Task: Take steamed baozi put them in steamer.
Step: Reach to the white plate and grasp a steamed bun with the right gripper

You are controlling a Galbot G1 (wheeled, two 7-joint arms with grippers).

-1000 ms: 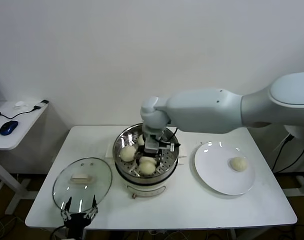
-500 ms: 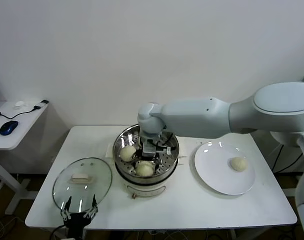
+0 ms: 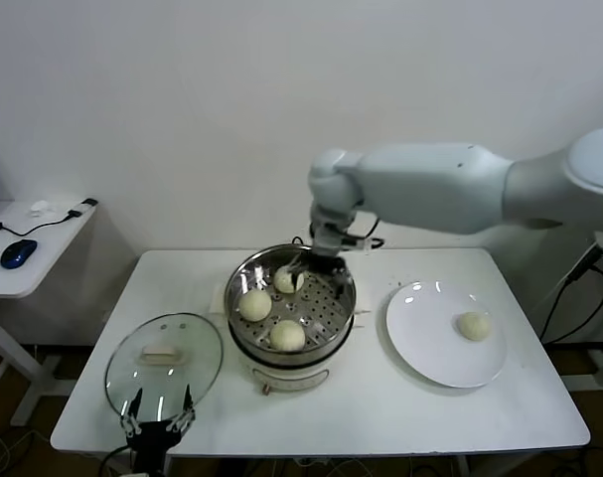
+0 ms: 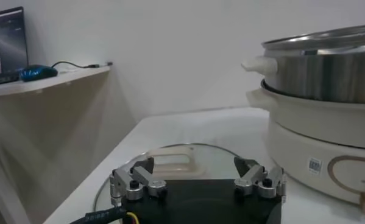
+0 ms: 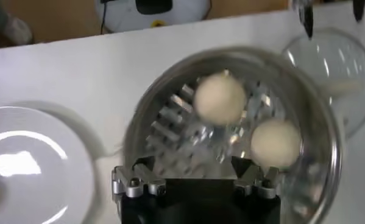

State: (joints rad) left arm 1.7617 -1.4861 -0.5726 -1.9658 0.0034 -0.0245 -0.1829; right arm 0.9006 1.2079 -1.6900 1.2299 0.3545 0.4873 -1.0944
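Right gripper [image 5: 194, 176] fingers apart, empty, above steamer [image 3: 333, 323]; last baozi [image 3: 473, 325] on plate [image 3: 420, 343]: soft, light; grip sides gently.
Left gripper [image 4: 197, 182] fingers apart, idle.

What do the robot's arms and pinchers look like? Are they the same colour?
No. The right arm is big, smooth and white, with rounded, chunky joints and a thin black cable near the wrist. The right gripper is black with small silver-grey metal fingers held by round screws. The left gripper looks the same, black with silver fingers, and has a black cable with a yellow wire.
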